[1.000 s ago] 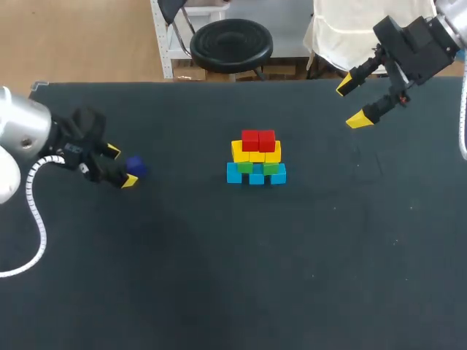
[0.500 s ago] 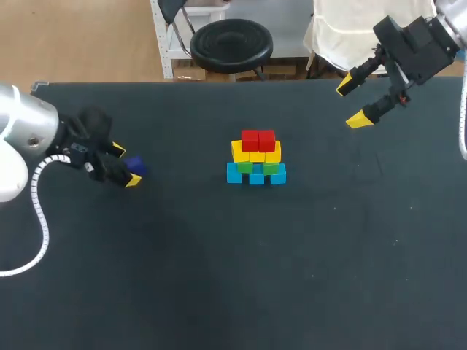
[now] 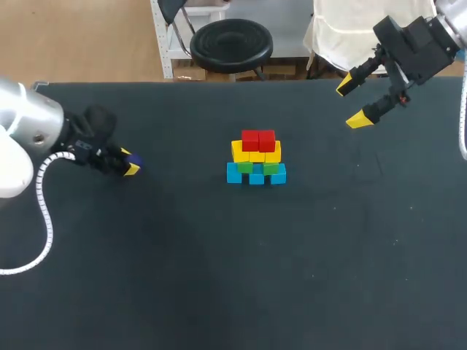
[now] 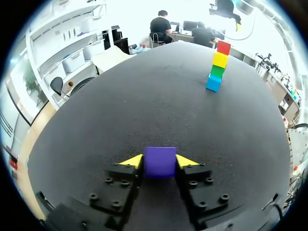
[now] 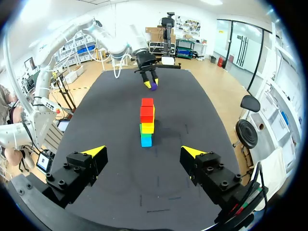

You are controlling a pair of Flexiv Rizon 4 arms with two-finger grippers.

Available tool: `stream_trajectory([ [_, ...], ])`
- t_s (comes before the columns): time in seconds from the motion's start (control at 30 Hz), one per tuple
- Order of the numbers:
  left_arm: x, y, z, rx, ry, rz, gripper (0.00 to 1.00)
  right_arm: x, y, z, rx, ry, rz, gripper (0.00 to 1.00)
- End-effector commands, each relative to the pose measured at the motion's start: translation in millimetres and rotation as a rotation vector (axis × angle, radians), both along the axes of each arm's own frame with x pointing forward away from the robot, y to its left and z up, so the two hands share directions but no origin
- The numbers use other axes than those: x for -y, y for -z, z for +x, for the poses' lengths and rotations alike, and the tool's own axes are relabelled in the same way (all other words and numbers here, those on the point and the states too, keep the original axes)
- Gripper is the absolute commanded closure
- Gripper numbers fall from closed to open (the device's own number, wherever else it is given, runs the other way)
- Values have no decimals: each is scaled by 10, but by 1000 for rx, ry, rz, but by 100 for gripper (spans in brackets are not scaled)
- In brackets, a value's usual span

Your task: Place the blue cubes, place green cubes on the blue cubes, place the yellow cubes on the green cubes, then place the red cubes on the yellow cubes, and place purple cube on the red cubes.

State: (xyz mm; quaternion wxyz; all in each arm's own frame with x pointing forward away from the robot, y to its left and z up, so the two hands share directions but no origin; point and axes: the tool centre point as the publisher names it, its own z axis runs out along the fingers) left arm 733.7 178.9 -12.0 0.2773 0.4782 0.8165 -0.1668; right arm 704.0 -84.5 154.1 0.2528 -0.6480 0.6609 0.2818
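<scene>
In the head view the cube stack (image 3: 255, 157) stands mid-table: blue cubes at the bottom, then green, then yellow, with red cubes (image 3: 258, 139) on top. The purple cube (image 3: 134, 162) lies on the table far to the left of the stack. My left gripper (image 3: 129, 163) is shut on it. The left wrist view shows the purple cube (image 4: 160, 161) pinched between both yellow tips of the left gripper (image 4: 159, 160), with the stack (image 4: 216, 67) far ahead. My right gripper (image 3: 352, 103) hangs open and empty above the back right. In its own view the right gripper (image 5: 144, 151) faces the stack (image 5: 147, 122).
The black table (image 3: 219, 277) spreads wide in front of the stack and to both sides of it. Its far edge (image 3: 219, 81) runs just behind my right gripper.
My left gripper has slid a little toward the table's far edge and its fingers have drawn in onto the purple cube. The right arm and the stack have not moved.
</scene>
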Motion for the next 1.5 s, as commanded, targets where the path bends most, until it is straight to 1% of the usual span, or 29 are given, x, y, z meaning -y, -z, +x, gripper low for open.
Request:
stream_trajectory([
  [0.03,-35,-38,-49,7,0,-6,100,-1,2,-3,1,1,0,0],
  [0.1,-45,-64,-66,13,1,-7,100,-1,2,-3,1,1,0,0],
  [0.13,-49,-71,-71,14,1,-8,91,-1,2,-3,1,1,0,0],
  [0.17,-53,-80,-76,15,1,-9,56,-1,2,-3,1,1,0,0],
  [0.2,-57,-90,-82,15,0,-11,16,-1,2,-3,1,1,0,0],
  [0.23,-59,-102,-89,15,0,-11,0,-1,2,-3,1,1,0,0],
  [0.43,-73,-137,-103,27,-1,-12,0,-1,2,-3,1,1,0,0],
  [0.73,-60,-76,-84,19,-3,0,0,-1,2,-3,1,1,0,0],
  [0.77,-56,-76,-81,18,-2,0,2,-1,2,-3,1,1,0,0],
  [0.8,-53,-78,-76,18,-1,-1,5,-1,2,-3,1,1,0,0],
  [0.83,-50,-82,-72,19,2,-1,16,-1,2,-3,1,1,0,0],
  [0.87,-49,-83,-71,20,2,-1,21,-1,2,-3,1,1,0,0],
  [0.9,-48,-84,-69,20,3,-1,37,-1,2,-3,1,1,0,0],
  [0.93,-51,-84,-63,21,3,-1,56,-1,2,-3,1,1,0,0],
  [0.97,-56,-79,-58,20,3,-1,70,-1,2,-3,1,1,0,0],
  [1.0,-63,-72,-54,19,1,0,81,-1,2,-3,1,1,0,0],
  [1.03,-71,-63,-53,15,-2,1,86,-1,2,-3,1,1,0,0],
  [1.07,-77,-56,-54,12,-3,2,87,-1,2,-3,1,1,0,0],
  [1.1,-84,-52,-57,11,-5,2,85,-1,2,-3,1,1,0,0],
  [1.17,-101,-53,-68,10,-7,3,60,-1,2,-3,1,1,0,0],
  [1.2,-107,-56,-71,10,-9,3,55,-1,2,-3,1,1,0,0],
  [1.27,-121,-61,-77,11,-12,4,53,-1,2,-3,1,1,0,0],
  [1.37,-131,-59,-77,10,-16,5,55,-1,2,-3,1,1,0,0],
  [1.4,-132,-59,-77,11,-17,6,60,-1,2,-3,1,1,0,0],
  [1.47,-133,-60,-77,13,-14,6,81,-1,2,-3,1,1,0,0],
  [1.5,-132,-61,-77,14,-13,5,95,-1,2,-3,1,1,0,0],
])
